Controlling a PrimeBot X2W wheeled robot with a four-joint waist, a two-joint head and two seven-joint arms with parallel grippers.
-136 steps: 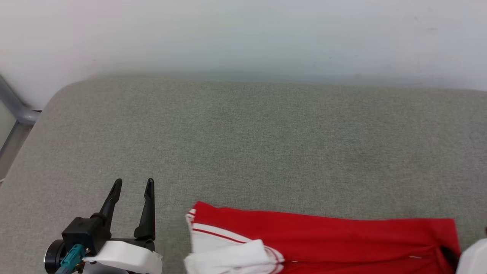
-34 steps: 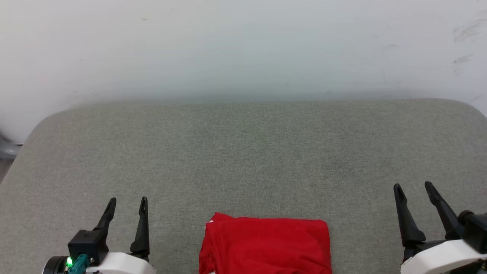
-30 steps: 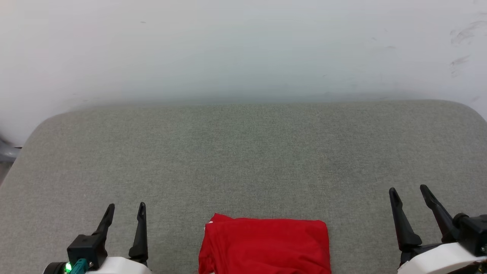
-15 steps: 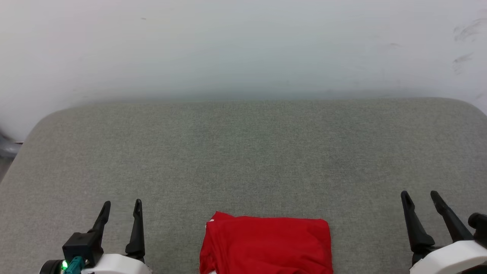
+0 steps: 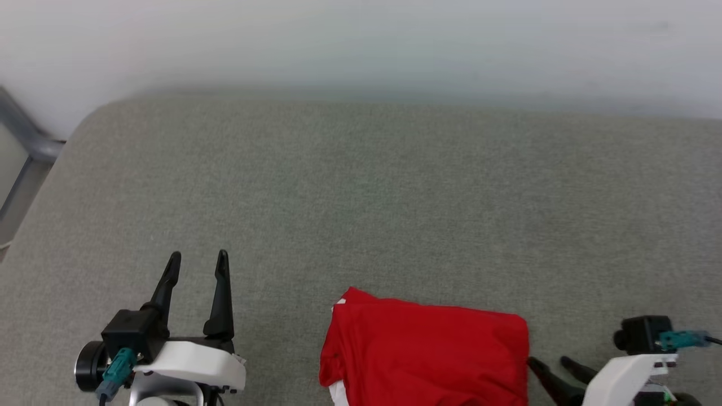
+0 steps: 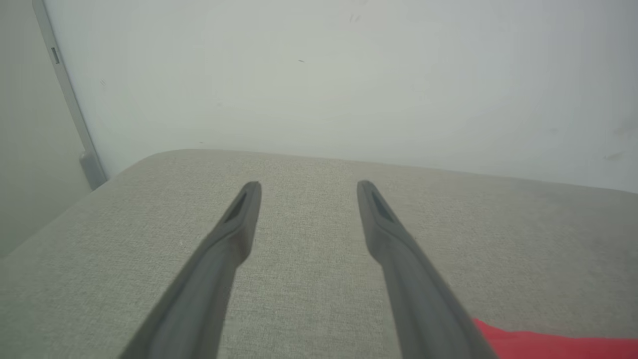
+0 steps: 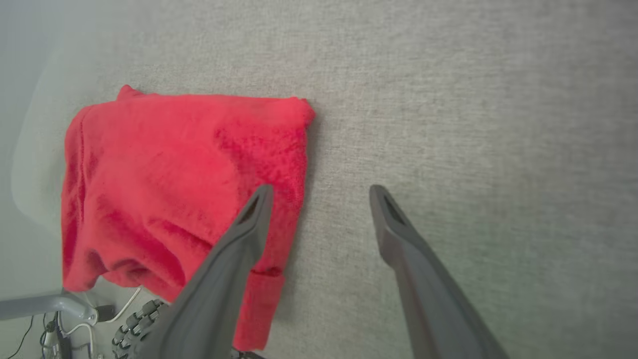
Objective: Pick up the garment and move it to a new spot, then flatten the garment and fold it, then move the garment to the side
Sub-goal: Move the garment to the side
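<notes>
The garment (image 5: 426, 355) lies folded into a red rectangle at the near edge of the grey cushion (image 5: 361, 197), with a bit of white showing at its left corners. In the right wrist view the garment (image 7: 174, 189) droops slightly over that edge. My right gripper (image 5: 547, 363) is open and points left at the garment's right side. One of its fingers (image 7: 249, 224) hovers over the red edge and the other over bare cushion, around nothing. My left gripper (image 5: 198, 256) stands open and empty, well left of the garment. A red sliver of the garment (image 6: 548, 344) shows in the left wrist view.
A white wall (image 5: 361, 39) rises right behind the cushion. A grey metal bar (image 5: 25, 141) stands off the cushion's left end. Past the near edge, a wheel and cables (image 7: 132, 326) sit on the floor. Bare cushion stretches behind and on both sides of the garment.
The head camera has shifted, bringing the grey bar into view. My right gripper has swung from pointing up to pointing left, low at the garment's right edge. The garment stays folded.
</notes>
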